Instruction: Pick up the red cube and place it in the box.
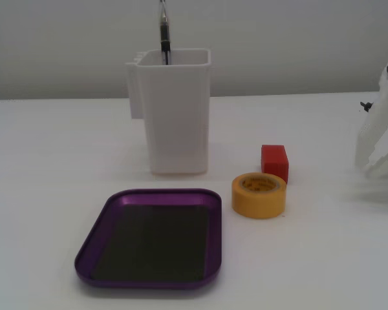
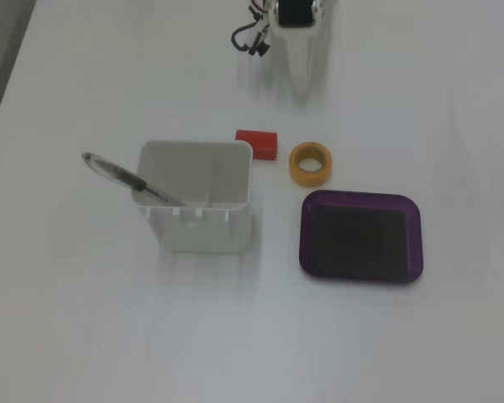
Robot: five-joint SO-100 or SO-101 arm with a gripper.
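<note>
Your small bright red ribbed cube (image 2: pixel 257 143) sits on the white tabletop (image 2: pixel 84 336), well clear of the jaws and untouched, just beside the yellow tape roll (image 2: pixel 310 164). The shallow purple metal tray (image 2: pixel 361 273) lies beyond, farther from the jaws. The white jaws are clenched.

Bright, even light washes out the white counter (image 1: pixel 52 194); shadows are faint. Both fixed views look soft and slightly blurred.

faint print inside the yellow tape roll (image 1: pixel 259 195), illegible
</note>
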